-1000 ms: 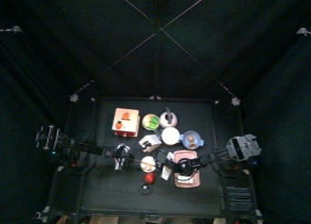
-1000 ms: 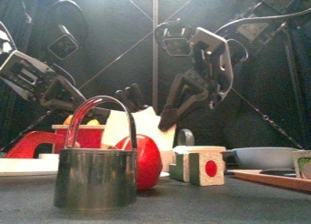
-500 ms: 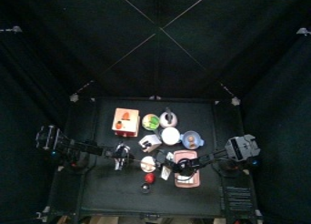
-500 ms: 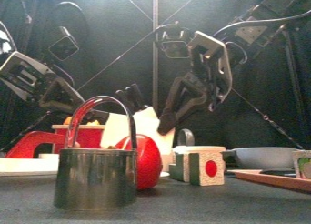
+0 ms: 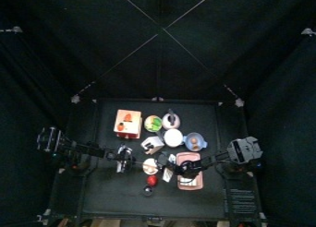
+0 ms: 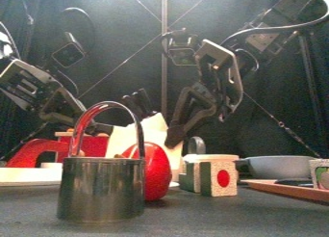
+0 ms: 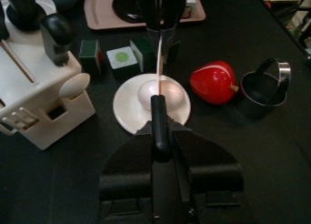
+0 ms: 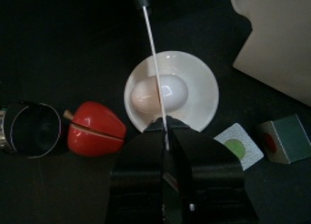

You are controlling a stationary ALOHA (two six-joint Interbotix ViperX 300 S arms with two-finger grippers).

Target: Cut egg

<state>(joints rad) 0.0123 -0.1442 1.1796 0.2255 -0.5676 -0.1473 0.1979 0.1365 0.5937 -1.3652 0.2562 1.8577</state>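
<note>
A white egg (image 7: 172, 89) lies on a small white plate (image 7: 127, 110), also seen in the right wrist view (image 8: 201, 68) and the top view (image 5: 151, 165). A knife (image 7: 158, 55) with a black handle and a thin blade stands edge-on above the egg (image 8: 177, 91). My left gripper (image 7: 155, 142) is shut on the handle. My right gripper (image 8: 166, 147) comes from the opposite side and is closed around the blade's far end; it also shows in the left wrist view (image 7: 159, 14). The blade (image 8: 151, 55) crosses the middle of the egg.
A red toy pepper (image 7: 215, 80) and a metal cup (image 7: 265, 85) lie beside the plate. A white knife block (image 7: 36, 77) stands on the other side, with a green-and-white cube (image 7: 122, 58) near it. A pink tray (image 7: 115, 14) lies behind the right gripper.
Both arms have shifted slightly in the front view, the left wrist a little lower. The grip on the knife is the same.
</note>
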